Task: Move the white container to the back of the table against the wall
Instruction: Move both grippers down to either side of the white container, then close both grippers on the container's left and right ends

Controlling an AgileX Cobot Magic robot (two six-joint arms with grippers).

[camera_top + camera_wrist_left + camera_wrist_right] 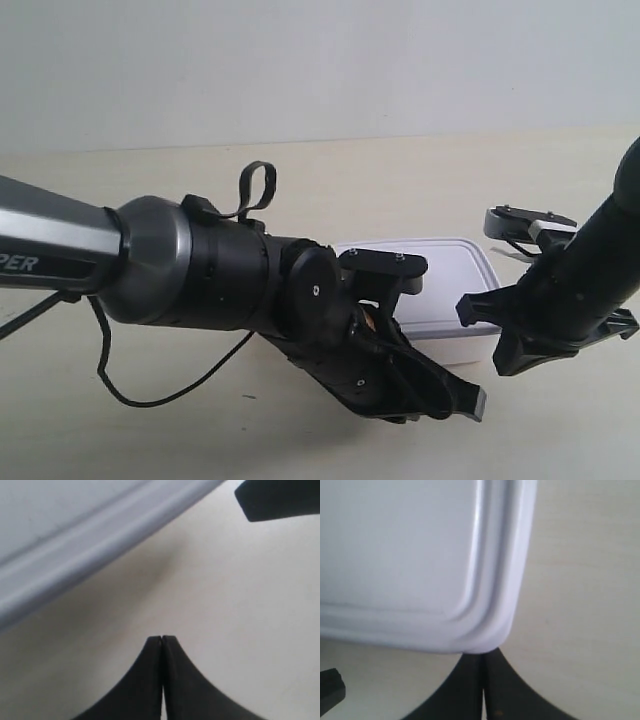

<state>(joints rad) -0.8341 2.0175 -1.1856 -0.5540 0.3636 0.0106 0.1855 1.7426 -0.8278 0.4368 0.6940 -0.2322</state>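
The white container [445, 285] lies flat on the table [180, 440], well in front of the wall [320, 60]. My left gripper [476, 402] is shut and empty, low over the table just in front of the box. In the left wrist view its fingertips [162, 639] are pressed together, a little apart from the container's rim [75, 550]. My right gripper [468, 310] is also shut. Its tips [482, 654] touch a rounded corner of the container's lid [405, 550] from the side, holding nothing.
A loose black cable [150, 395] hangs from the arm at the exterior view's left and trails over the table. A strip of bare table [400, 190] lies between the container and the wall. The other gripper's dark tip [280, 500] shows in the left wrist view.
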